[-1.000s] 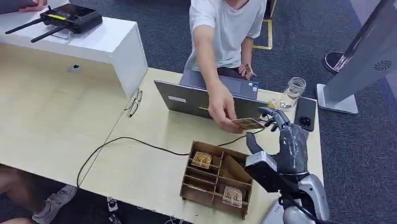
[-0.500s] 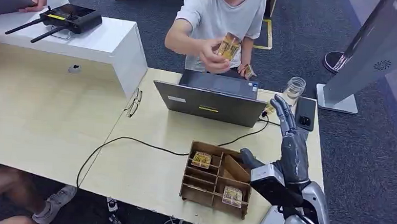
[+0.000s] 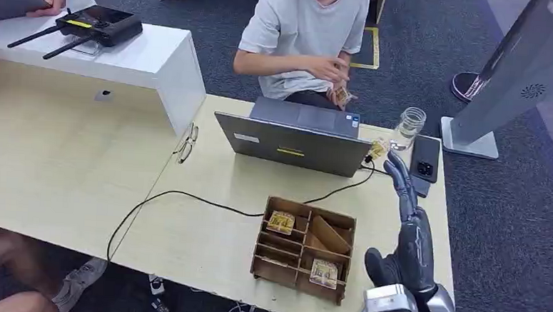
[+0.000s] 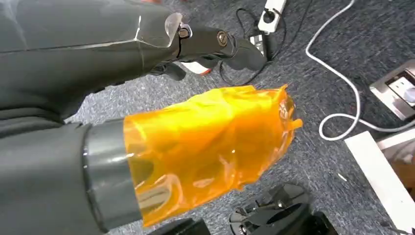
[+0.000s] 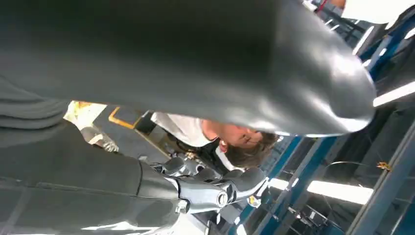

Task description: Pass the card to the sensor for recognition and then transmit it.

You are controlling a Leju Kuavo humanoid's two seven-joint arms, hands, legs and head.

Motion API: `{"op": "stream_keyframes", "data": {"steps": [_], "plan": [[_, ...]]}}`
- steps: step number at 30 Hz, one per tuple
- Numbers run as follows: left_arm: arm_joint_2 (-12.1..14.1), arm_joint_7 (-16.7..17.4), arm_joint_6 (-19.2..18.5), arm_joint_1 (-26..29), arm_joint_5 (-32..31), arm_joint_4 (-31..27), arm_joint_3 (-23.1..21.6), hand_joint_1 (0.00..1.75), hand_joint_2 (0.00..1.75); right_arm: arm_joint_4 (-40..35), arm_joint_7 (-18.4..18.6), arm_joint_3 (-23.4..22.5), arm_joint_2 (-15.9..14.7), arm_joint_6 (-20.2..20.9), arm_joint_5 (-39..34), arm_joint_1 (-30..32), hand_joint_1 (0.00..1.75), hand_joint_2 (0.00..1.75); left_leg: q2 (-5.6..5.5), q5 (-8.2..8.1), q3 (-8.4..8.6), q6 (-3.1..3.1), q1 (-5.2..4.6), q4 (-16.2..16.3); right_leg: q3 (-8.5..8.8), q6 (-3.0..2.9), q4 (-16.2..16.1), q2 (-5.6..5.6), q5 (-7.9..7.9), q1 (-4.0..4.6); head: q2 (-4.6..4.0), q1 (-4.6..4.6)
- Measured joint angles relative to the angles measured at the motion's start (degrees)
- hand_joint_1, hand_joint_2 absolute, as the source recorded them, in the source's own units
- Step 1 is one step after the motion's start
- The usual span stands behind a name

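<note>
**Right hand empty, card with the person**

My right hand [image 3: 411, 238] stands upright over the table's near right edge, fingers straight and apart, holding nothing. My left hand [image 4: 147, 63] hangs over grey carpet, nothing in it, its grey fingers extended. Just left of my right hand sits the brown wooden compartment box [image 3: 303, 247]. Beyond the grey laptop [image 3: 294, 138], a person's hands hold the small yellow-patterned card [image 3: 342, 96].

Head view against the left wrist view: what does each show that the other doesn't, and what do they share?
Head view alone: the table with a laptop, a wooden box holding cards, a jar, a phone, the empty right hand, and a person holding a card. Left wrist view alone: the left hand with an orange wrap, white cables and a floor socket. Shared: grey carpet.
</note>
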Motion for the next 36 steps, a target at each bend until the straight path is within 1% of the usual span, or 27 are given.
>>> {"op": "stream_keyframes", "data": {"steps": [5,13,19,27,28,33,36], "plan": [[0.0,-0.1,0.6,0.0,0.9,0.0,0.6,0.0,0.0,-1.8,-1.9,0.8,-0.1,-0.2,-1.9,2.5,0.0,0.0,0.0,0.0,0.0,0.0,0.0,0.0,0.0,0.0,0.0,0.0,0.0,0.0,0.0,0.0],[0.0,-0.2,1.1,0.0,2.0,0.0,2.1,0.0,0.0,-3.4,-3.8,1.3,-0.2,-0.4,-3.6,6.0,0.0,0.0,0.0,0.0,0.0,0.0,0.0,0.0,0.0,0.0,0.0,0.0,0.0,0.0,0.0,0.0],[0.0,-0.4,1.3,0.0,2.6,0.0,3.0,0.0,0.0,-3.6,-4.5,1.7,-0.2,-0.4,-4.5,7.5,0.0,0.0,0.0,0.0,0.0,0.0,0.0,0.0,0.0,0.0,0.0,0.0,0.0,0.0,0.0,0.0],[0.0,-0.5,1.5,0.0,2.6,0.0,3.4,0.0,0.0,-3.6,-4.9,2.2,-0.2,-0.3,-4.7,7.9,0.0,0.0,0.01,0.0,0.0,0.0,0.0,0.0,0.0,0.0,0.0,0.01,0.0,0.0,0.0,0.0],[-0.1,-0.5,1.5,0.0,2.7,0.0,3.5,0.0,0.0,-3.6,-4.9,2.3,-0.2,-0.3,-4.8,7.9,0.0,1.75,0.01,0.0,0.0,0.0,0.0,0.0,0.0,0.0,0.0,0.01,0.0,0.0,0.0,0.0],[-0.2,-0.3,1.4,-0.1,3.2,0.0,4.1,0.0,0.0,-3.6,-5.1,2.6,-0.3,-0.2,-4.9,8.2,0.0,1.75,0.01,0.0,0.0,0.0,0.0,0.0,0.0,0.0,0.0,0.01,0.0,0.0,0.0,0.0],[-0.4,1.1,1.1,-0.3,3.3,0.0,4.3,0.0,0.0,-3.5,-5.1,2.7,-0.3,0.0,-5.1,8.2,0.0,1.75,0.01,0.0,0.0,0.0,0.0,0.0,0.0,0.0,0.0,0.0,0.0,0.0,0.0,0.0]]}}
